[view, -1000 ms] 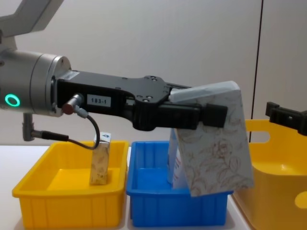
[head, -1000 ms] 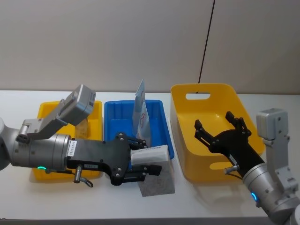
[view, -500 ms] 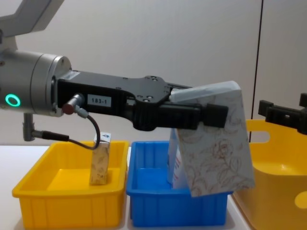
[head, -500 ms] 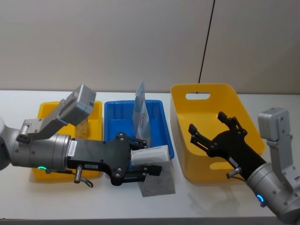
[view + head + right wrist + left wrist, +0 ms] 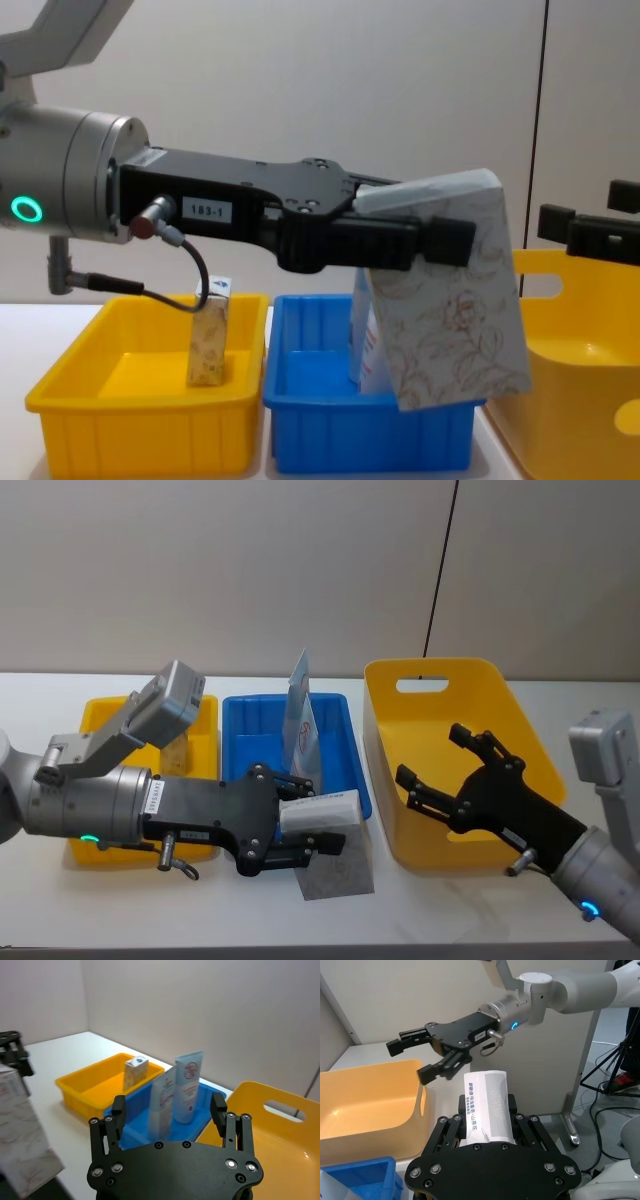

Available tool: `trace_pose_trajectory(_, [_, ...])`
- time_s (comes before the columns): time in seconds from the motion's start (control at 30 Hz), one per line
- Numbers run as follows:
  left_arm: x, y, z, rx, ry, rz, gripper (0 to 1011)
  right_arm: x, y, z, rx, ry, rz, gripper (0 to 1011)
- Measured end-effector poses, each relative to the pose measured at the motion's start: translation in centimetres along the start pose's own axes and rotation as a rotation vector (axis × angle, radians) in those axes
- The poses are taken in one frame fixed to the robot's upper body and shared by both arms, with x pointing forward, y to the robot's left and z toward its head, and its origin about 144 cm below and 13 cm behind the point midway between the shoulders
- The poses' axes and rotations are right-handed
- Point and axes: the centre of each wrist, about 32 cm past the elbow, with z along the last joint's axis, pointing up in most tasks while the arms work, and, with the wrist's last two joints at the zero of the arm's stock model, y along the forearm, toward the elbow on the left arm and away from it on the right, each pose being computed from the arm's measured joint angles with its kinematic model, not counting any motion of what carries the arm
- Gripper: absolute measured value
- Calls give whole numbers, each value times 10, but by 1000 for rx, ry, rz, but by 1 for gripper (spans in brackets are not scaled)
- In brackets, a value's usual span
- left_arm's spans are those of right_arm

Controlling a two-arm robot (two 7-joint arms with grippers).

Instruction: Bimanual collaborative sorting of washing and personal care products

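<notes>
My left gripper (image 5: 318,828) is shut on a whitish carton (image 5: 335,868) with a brownish flower pattern, holding it tilted in the air in front of the blue tray (image 5: 250,730). The chest view has this carton (image 5: 450,310) hanging above the tray's front corner. My right gripper (image 5: 430,755) is open over the big yellow basket (image 5: 440,685), its fingers pointing toward the carton and apart from it. A small speckled carton (image 5: 177,750) stands in the yellow tray (image 5: 100,720). Two light-blue tubes (image 5: 187,1090) stand in the blue tray.
The yellow tray, blue tray and yellow basket stand side by side on the white table (image 5: 450,910). A wall rises right behind them, with a black cable (image 5: 440,570) running down it. Bare tabletop lies along the front edge.
My right gripper has moved left over the basket toward the held carton. The left arm and its carton have stayed still.
</notes>
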Motion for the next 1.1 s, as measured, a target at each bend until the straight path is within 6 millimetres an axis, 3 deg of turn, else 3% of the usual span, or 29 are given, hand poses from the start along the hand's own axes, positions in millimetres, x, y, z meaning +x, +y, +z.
trace_pose_trajectory(1.1, [0, 0, 0, 0, 0, 0, 364, 54, -34, 45, -85, -31, 545, 1003])
